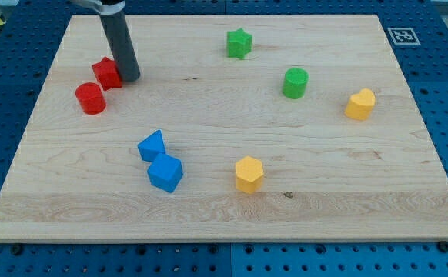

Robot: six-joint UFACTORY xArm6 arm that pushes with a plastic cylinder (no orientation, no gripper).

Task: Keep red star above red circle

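The red star [106,73] lies near the view's left edge of the wooden board [224,208]. The red circle [90,98] sits just below and slightly left of it, the two nearly touching. My tip [129,78] is at the red star's right side, touching or almost touching it. The dark rod rises from there to the view's top.
A green star [239,43] and a green circle [294,82] lie at the upper middle and right. A yellow block [359,104] sits at the right. A blue triangle-like block [152,145], a blue cube [165,172] and a yellow hexagon [249,174] lie toward the bottom.
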